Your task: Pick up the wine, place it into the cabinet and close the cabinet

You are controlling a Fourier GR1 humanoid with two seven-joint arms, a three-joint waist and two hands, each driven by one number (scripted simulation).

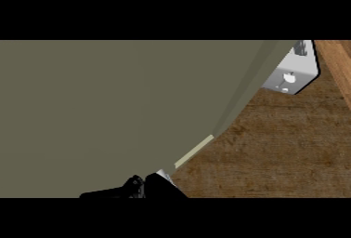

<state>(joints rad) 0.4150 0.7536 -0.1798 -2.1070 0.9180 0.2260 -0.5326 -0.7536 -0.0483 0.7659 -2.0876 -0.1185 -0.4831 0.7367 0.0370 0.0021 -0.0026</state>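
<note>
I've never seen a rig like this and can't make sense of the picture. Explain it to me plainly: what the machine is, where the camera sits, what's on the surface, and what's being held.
This is a humanoid robot at a kitchen counter, and the one picture is taken from its head, looking steeply down. The big olive-grey slab filling the left is a flat panel, probably the cabinet's door seen very close. The brown wood at the right is the counter's top. Part of a white appliance shows at the upper right. At the bottom edge, the black shape is a hand against the panel; which hand, and how its fingers are set, I cannot tell. No wine bottle shows, and nothing can be seen held.
</note>
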